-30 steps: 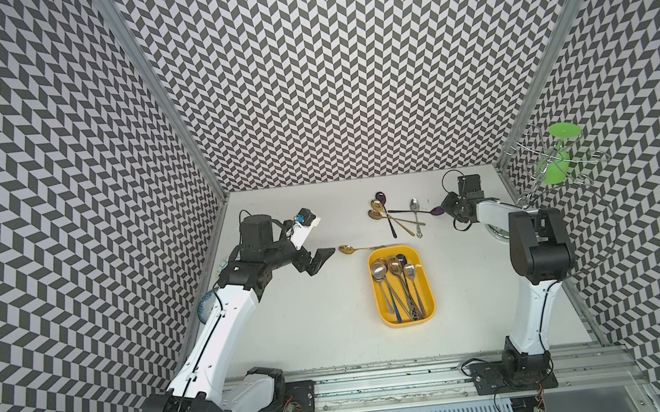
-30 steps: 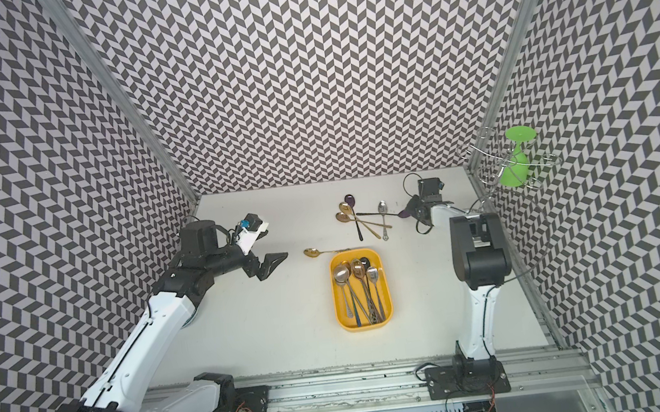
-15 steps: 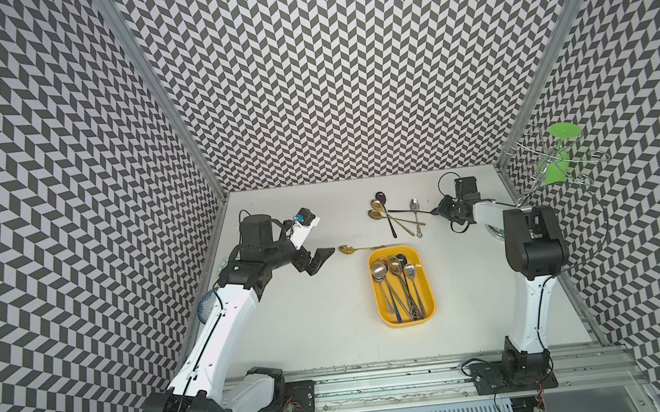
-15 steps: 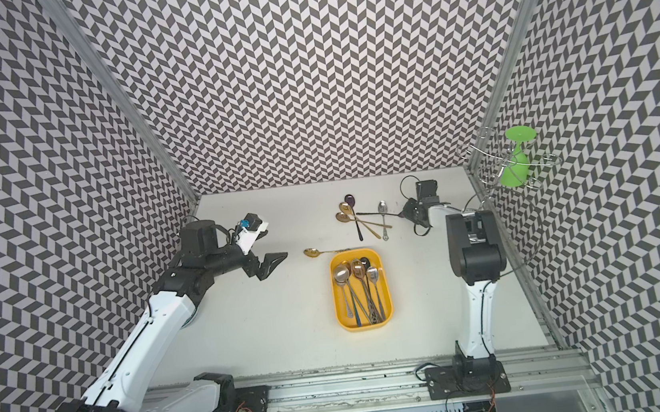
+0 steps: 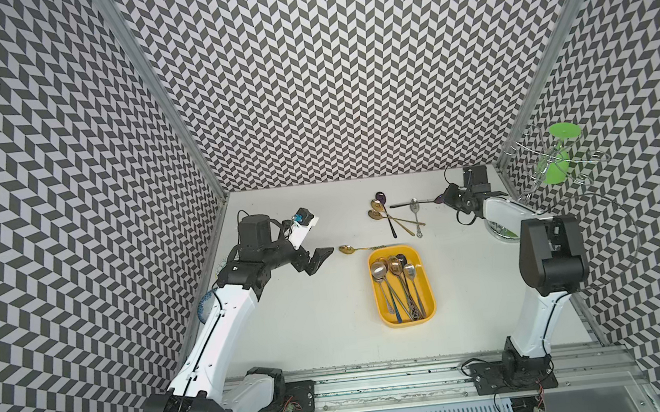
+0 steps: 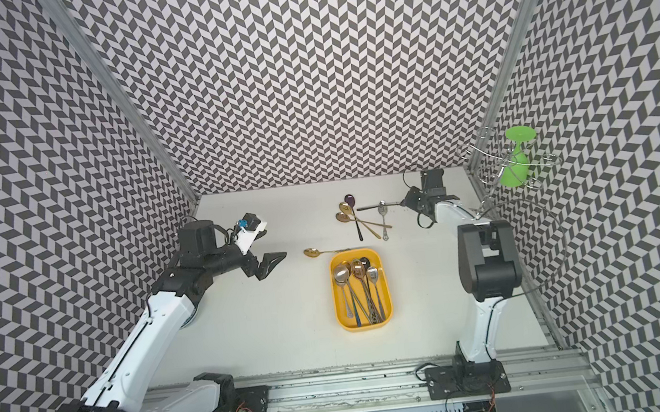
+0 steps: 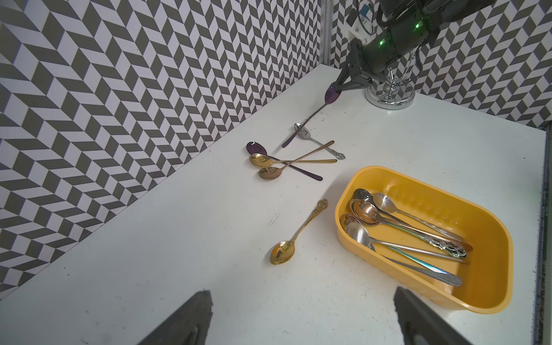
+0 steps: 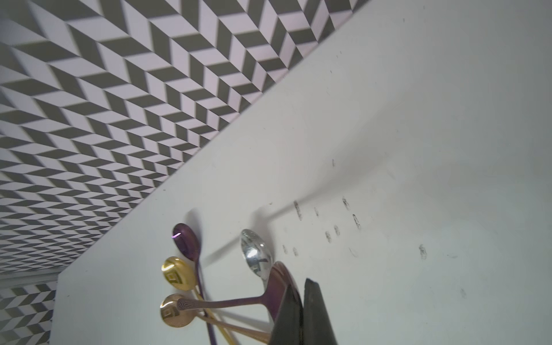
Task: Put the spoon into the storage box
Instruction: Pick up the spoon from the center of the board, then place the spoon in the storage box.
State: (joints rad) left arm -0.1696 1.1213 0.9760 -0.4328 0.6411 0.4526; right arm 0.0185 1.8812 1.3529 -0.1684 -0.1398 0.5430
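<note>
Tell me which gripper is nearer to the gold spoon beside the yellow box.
Left. The left gripper hangs open close to the gold spoon, at its bowl end; the right gripper is much farther off, shut on a purple spoon.

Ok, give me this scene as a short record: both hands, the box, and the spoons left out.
left hand: open, empty, hovering near the gold spoon
right hand: shut on the purple spoon, gripped by its bowl
storage box: yellow, several spoons inside
gold spoon: on the table, by the box's end
spoon pile: four, crossed, on the table
</note>
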